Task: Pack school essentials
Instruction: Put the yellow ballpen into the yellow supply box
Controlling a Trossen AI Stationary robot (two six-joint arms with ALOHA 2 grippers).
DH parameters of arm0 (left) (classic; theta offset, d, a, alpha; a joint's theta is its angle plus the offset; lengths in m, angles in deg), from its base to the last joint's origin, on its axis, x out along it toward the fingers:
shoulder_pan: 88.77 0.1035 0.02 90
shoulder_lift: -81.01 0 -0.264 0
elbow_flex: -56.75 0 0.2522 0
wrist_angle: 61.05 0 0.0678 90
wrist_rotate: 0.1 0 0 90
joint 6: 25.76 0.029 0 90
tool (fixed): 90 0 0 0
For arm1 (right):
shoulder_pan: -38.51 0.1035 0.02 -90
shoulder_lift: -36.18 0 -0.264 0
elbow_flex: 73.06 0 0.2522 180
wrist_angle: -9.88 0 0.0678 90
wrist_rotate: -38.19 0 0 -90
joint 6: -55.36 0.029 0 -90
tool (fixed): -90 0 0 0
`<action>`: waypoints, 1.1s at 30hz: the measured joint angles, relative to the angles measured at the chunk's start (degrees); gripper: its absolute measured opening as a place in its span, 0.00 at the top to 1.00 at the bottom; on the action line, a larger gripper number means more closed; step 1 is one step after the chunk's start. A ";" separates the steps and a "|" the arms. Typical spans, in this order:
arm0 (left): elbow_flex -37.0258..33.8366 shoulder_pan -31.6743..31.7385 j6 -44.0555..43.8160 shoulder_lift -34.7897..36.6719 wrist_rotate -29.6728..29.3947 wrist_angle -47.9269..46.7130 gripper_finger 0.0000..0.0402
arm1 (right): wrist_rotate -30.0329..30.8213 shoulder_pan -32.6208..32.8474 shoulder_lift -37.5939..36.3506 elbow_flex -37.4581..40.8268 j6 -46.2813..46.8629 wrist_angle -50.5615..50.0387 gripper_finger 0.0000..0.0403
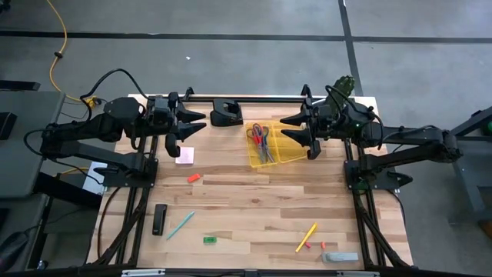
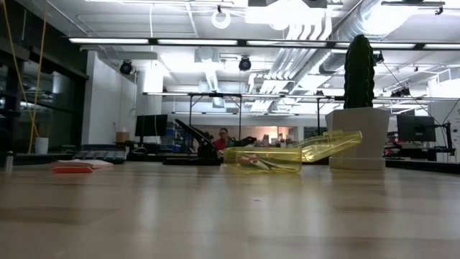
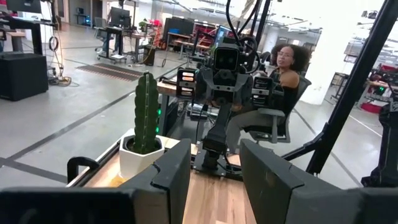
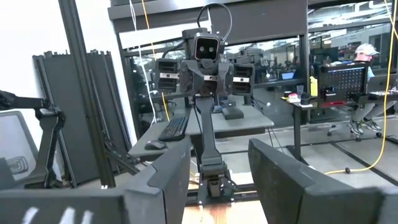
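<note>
An open yellow see-through case [image 1: 269,148] lies on the far middle of the table, and red-handled and blue-handled scissors [image 1: 260,136] lie inside it. In the low view the case [image 2: 262,158] rests flat with its lid [image 2: 332,144] tilted up. On the wood lie a pale pink pad [image 1: 184,156], a red bit [image 1: 194,178], a teal pencil [image 1: 181,225], a green eraser [image 1: 209,240], a yellow pencil [image 1: 306,237] and small pink bits [image 1: 323,245]. My left gripper [image 1: 198,123] hovers open, left of the case, over the table's far edge. My right gripper [image 1: 286,128] hovers open at the case's right. Their fingers point at each other.
A flat black bar [image 1: 159,218] lies near the left edge and a grey object [image 1: 339,257] near the right front corner. A black device [image 1: 227,114] stands at the far edge. A potted cactus [image 1: 342,86] stands at the far right corner. A seated person [image 3: 283,74] shows beyond the table.
</note>
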State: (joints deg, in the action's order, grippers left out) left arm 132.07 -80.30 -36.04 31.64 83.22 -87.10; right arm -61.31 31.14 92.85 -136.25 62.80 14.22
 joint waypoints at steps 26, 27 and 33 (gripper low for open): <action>0.00 0.02 -0.44 0.00 0.02 -0.37 0.69 | -0.76 4.58 1.28 -0.11 20.67 -13.31 0.61; 0.00 0.00 -0.84 0.00 0.01 -0.37 0.69 | -1.12 6.02 1.62 -0.09 23.66 -17.35 0.61; 0.00 0.02 -1.54 -0.01 -0.05 -0.37 0.69 | -5.45 17.84 4.90 -0.09 47.38 -40.13 0.61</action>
State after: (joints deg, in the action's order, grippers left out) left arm 132.07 -80.28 -37.58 31.63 83.18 -87.47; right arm -66.75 48.98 97.75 -136.33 110.18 -25.91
